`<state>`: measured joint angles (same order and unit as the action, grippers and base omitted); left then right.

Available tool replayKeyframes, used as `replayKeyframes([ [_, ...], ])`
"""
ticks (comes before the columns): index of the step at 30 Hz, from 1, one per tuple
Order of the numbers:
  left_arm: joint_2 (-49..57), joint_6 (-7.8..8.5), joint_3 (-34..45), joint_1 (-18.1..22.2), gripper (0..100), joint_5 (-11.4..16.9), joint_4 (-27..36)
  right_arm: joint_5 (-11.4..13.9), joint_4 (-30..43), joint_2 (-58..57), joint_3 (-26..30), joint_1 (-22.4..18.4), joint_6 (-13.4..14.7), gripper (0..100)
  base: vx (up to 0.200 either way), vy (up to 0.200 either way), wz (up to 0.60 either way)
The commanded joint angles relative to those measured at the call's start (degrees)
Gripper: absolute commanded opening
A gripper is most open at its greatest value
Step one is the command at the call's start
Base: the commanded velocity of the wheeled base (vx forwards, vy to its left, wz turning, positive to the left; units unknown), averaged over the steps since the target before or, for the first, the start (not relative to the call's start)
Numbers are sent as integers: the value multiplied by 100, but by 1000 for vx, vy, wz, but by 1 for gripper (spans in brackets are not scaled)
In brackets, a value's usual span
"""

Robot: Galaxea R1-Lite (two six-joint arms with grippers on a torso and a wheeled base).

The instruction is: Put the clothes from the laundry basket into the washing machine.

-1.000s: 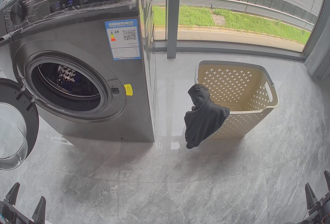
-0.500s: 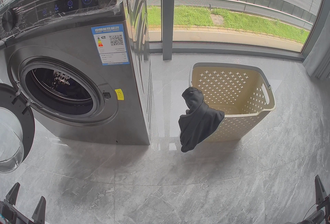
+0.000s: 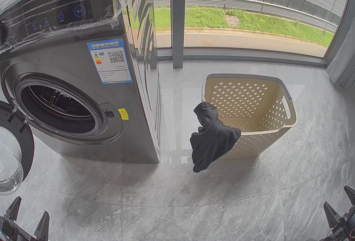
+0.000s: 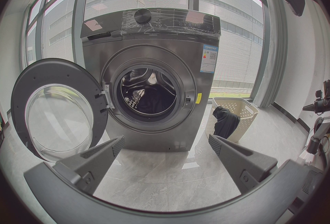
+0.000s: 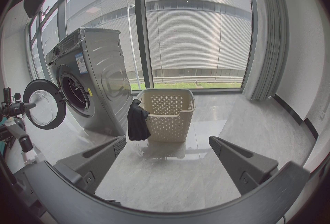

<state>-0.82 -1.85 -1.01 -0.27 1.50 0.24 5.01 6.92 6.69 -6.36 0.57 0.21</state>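
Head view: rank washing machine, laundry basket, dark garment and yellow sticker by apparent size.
1. washing machine, largest by far
2. laundry basket
3. dark garment, draped over the basket's rim
4. yellow sticker on the machine's front, smallest

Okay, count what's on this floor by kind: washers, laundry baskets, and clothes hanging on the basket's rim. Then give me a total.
washing machine: 1
laundry basket: 1
dark garment draped over the basket's rim: 1
Total: 3
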Motion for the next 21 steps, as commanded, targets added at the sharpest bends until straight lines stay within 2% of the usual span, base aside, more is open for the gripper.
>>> replayKeyframes([
  [1,47,10,92,0,100,-1,2,518,-473,1950,-453,13,-170,100,0,0,0],
  [3,47,10,92,0,100,-1,2,712,-974,2706,-585,13,-495,100,0,0,0],
  [5,47,18,92,0,100,-1,2,773,-1448,3479,-673,22,-847,100,0,0,0],
  [6,47,10,92,0,100,-1,2,773,-1677,3892,-726,57,-944,100,0,0,0],
  [8,38,10,92,0,100,-1,2,765,-1932,4314,-805,198,-935,100,0,0,0],
  [9,38,-8,92,0,100,-1,2,747,-2222,4815,-981,593,-741,100,0,0,0],
  [10,38,-8,92,0,100,-1,2,721,-2310,5026,-1078,804,-522,100,0,0,0],
  [11,38,-8,92,0,100,-1,2,703,-2345,5096,-1113,874,-434,100,0,0,0],
  [12,38,-8,92,0,100,-1,2,615,-2380,5457,-1332,1270,155,100,0,0,0],
  [13,38,-8,92,0,100,-1,2,615,-2380,5457,-1332,1270,155,100,0,0,0],
  [14,38,10,92,0,100,-1,2,404,-2380,5808,-1587,1753,691,100,0,0,0],
  [15,38,18,92,0,100,-1,2,281,-2389,5966,-1675,1964,893,100,0,0,0],
  [18,38,10,92,0,100,-1,2,-88,-2406,6626,-1965,2421,1412,100,0,0,0],
  [21,38,1,92,0,100,-1,2,-193,-2600,7162,-2167,2623,1570,100,0,0,0],
])
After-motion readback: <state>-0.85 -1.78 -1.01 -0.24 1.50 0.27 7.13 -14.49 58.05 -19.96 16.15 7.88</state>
